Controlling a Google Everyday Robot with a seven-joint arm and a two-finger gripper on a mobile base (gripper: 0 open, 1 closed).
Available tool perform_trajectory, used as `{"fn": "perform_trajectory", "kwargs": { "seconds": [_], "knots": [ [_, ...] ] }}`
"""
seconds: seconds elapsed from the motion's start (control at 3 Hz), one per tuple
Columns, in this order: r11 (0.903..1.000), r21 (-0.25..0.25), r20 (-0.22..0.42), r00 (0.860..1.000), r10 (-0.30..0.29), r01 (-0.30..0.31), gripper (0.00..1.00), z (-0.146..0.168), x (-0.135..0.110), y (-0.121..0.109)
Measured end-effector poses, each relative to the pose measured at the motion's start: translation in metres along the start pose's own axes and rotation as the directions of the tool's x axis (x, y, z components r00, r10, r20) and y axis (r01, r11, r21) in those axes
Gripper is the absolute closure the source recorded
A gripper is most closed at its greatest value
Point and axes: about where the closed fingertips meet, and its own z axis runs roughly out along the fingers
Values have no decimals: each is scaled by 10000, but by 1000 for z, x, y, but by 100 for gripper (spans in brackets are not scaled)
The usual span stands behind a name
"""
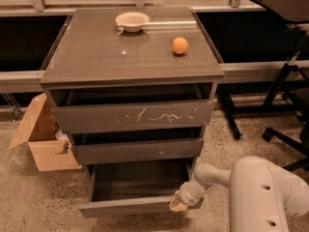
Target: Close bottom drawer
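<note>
The bottom drawer [130, 206] is the lowest of three grey-brown drawers in the cabinet. It stands pulled out, its plain flat front facing me and a shallow grey tray [140, 180] showing inside. My gripper [177, 203] is at the right end of the drawer's front, against its top edge. My white arm [260, 192] reaches in from the lower right.
The wide white-scratched top drawer [133, 116] and the middle drawer [137, 151] stand slightly out. A white bowl [132, 21] and an orange [180, 45] sit on the cabinet top. A cardboard box [41, 139] lies at left. Black chair legs [285, 124] stand at right.
</note>
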Motion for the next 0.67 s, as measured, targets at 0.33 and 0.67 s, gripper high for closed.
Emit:
{"fn": "perform_trajectory", "kwargs": {
  "seconds": [0.33,0.67],
  "knots": [
    [9999,119,-16,10000,35,-35,12,-5,4,-9],
    [9994,323,-54,9999,94,-92,0,-10,11,-28]
  ]
}}
